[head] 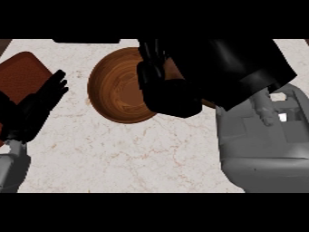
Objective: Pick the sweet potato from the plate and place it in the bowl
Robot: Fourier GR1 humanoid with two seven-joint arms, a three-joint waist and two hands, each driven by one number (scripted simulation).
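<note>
Right hand, black and seen from close above, occupies the upper centre of the frame, lying over the right portion of a round wooden bowl; its fingers point toward the top of the frame, but from this angle I cannot tell whether they are straight or curled round anything. Its grey forearm fills the lower right of the frame, with a broad black cuff running up toward the upper left. Left hand stands at the left of the frame, open, fingers straight and slanted toward the upper right, thumb spread to the upper left; it holds nothing and rests over the right edge of a reddish-brown board that lies at the left edge. A short length of the left forearm shows at the lower left edge. Both board and bowl sit on a pale marbled tabletop, near each other but apart. The sweet potato cannot be seen on the exposed part of the board or in the uncovered part of the bowl; the right hand hides the rest of the bowl.
</note>
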